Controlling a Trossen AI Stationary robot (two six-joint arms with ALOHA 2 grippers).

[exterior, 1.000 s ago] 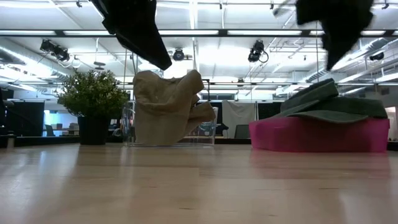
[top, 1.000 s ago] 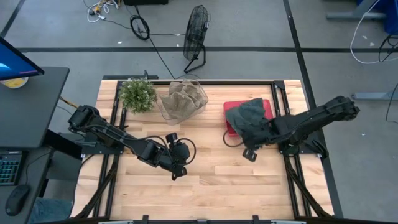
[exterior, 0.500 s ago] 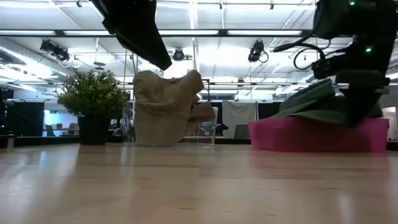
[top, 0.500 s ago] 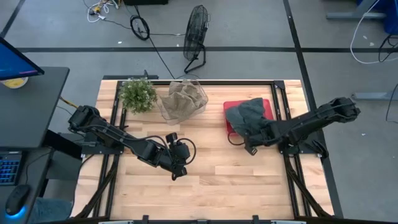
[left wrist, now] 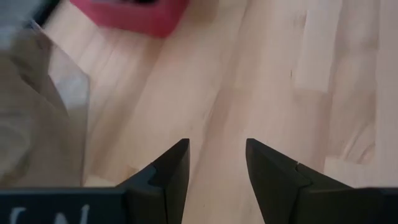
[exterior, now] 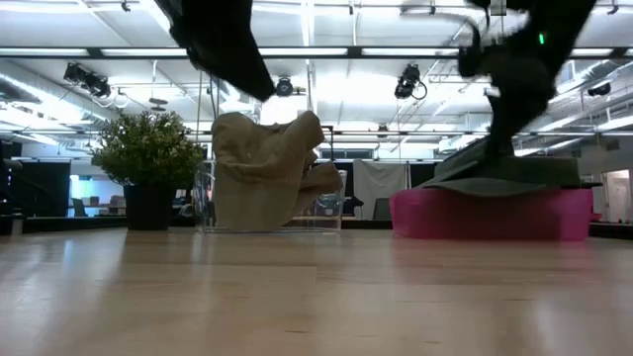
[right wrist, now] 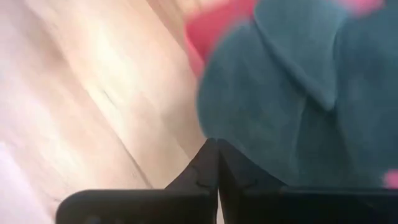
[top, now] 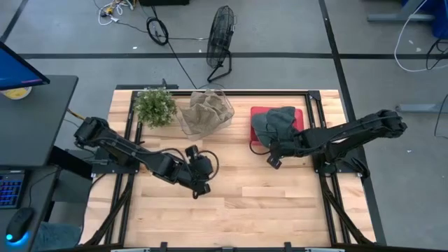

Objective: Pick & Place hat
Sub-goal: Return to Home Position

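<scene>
- Nearest the front edge of the table [top: 245, 210], my left gripper [top: 198, 187] hangs over bare wood, a little left of the table's middle. Its arm reaches in from the left edge.
- Through the left wrist camera I see that gripper [left wrist: 216, 146] with its fingers [left wrist: 174, 168] spread apart. Only plain wood shows in the gap.
- Farther back and to the right, my right gripper [top: 271, 161] is held above the table, just off the front left corner of the red bin [top: 301, 120]. Its arm comes in from the right edge.
- On the right wrist camera that gripper [right wrist: 216, 144] has its fingers pressed together tip to tip, with nothing pinched between them. It looks onto the dark caps [right wrist: 280, 93].
- The red bin stands in the back half of the table, right of the middle. The dark caps [top: 274, 124] are piled inside it.
- From table height I see the dark caps [exterior: 504, 173] heaped above the rim of the red bin [exterior: 485, 213].
- To the left of the red bin and apart from it, a clear bin [top: 183, 126] sits by the back edge. Crumpled tan caps [top: 208, 108] inside it rise over its rim.
- A potted plant [top: 155, 106] stands just beside the clear bin, toward the back left corner.
- Beyond the back edge, a fan [top: 222, 35] stands on the floor.
</scene>
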